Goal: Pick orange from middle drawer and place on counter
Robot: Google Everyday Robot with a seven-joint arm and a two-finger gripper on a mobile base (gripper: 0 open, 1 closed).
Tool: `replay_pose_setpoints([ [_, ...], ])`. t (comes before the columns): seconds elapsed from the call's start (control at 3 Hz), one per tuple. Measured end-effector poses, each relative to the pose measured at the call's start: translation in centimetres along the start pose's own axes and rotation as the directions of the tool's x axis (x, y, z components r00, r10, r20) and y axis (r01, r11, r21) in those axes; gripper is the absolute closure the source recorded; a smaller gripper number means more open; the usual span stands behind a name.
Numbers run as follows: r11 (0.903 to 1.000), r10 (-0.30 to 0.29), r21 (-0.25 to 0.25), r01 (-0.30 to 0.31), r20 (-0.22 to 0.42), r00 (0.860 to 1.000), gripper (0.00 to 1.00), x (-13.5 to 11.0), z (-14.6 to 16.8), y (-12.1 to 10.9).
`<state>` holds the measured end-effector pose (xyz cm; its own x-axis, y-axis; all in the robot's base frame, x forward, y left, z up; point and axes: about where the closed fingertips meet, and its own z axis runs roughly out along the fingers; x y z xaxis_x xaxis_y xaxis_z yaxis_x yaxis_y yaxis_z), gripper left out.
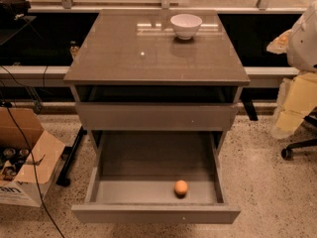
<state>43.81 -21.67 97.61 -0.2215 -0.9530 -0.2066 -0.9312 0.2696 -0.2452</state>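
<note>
The orange [181, 187] lies on the bare grey floor of the open middle drawer [153, 213], near its front wall and right of centre. The drawer is pulled far out toward me. The counter [148, 58] is the glossy grey-brown top slab above it. My gripper [297, 36] shows as a pale rounded shape at the right edge of the camera view, level with the counter. It is off the counter's right side and far from the orange.
A white bowl [186, 26] stands at the back of the counter, right of centre. The top drawer [156, 115] is slightly open. A cardboard box [25, 157] sits on the floor at left. My gripper's yellow fingers and a chair base [297, 148] are at right.
</note>
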Motion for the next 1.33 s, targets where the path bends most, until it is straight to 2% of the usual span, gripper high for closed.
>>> replay_pose_setpoints([
  [0.33, 1.0, 0.0, 0.0, 0.0, 0.0, 1.0, 0.0, 0.0, 0.0, 0.0],
  [0.67, 0.9998, 0.003, -0.018, -0.002, 0.054, 0.999, 0.0, -0.8, 1.7, 0.3],
  [1.0, 0.9976, 0.034, -0.066, -0.021, 0.194, 0.98, 0.0, -1.4, 5.3, 1.1],
  [1.33, 0.9921, 0.063, -0.124, -0.019, 0.366, 0.929, 0.0, -2.7, 9.2, 2.2],
])
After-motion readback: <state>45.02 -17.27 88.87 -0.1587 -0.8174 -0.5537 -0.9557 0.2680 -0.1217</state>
